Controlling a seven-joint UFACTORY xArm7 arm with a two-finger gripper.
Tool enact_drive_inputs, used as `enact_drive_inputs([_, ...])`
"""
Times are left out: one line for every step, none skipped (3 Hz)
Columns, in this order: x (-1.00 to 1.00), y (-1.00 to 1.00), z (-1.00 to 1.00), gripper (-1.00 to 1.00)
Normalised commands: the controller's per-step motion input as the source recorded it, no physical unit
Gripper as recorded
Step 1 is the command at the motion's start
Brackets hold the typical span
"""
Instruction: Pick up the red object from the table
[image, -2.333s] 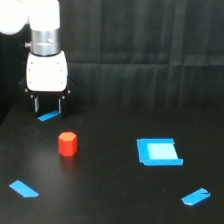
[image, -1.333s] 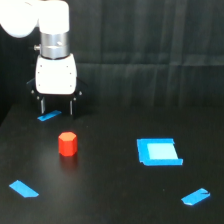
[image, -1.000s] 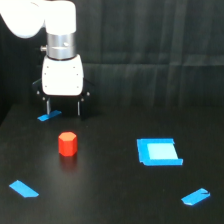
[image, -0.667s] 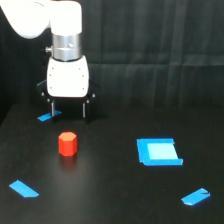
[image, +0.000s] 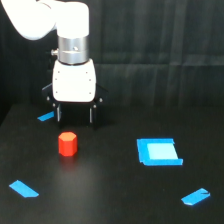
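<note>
I'm hovering the gripper (image: 74, 120) with its jaws spread wide and holding nothing, just behind the red object (image: 67, 144), which is sitting untouched on the counter (image: 110, 200). Descent, closing and lifting are all remaining.

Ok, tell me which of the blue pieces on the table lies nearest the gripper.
The small blue strip just to the exterior view's left of the gripper. The blue square and the other two strips lie farther away.
</note>
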Motion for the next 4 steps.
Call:
enact_drive_inputs([0.16, -0.77, 0.15, 0.95])
enact_drive_inputs([0.06, -0.77, 0.02, 0.97])
enact_drive_inputs([-0.02, -0.79, -0.05, 1.00])
enact_drive_inputs([-0.05, -0.65, -0.36, 0.97])
